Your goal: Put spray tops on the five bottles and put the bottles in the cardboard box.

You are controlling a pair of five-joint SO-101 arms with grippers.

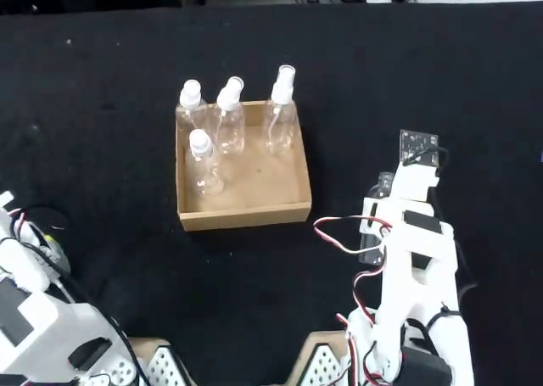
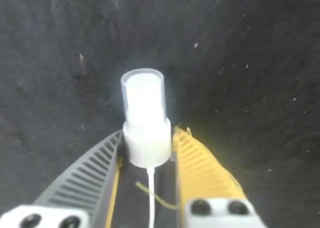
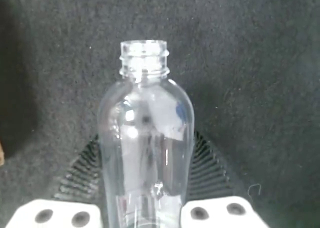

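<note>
Here, black cloth is stretching wide around the open cardboard box, well apart from both arms. Four capped bottles are standing upright along its back and left walls, with bare floor showing front-right. The right gripper is clamping the uncapped fifth bottle, neck pointing away from the wrist. The left gripper is pinching a spray top by its collar, cap outward and tube trailing back.

left gripper clamping spray top, black table
</note>
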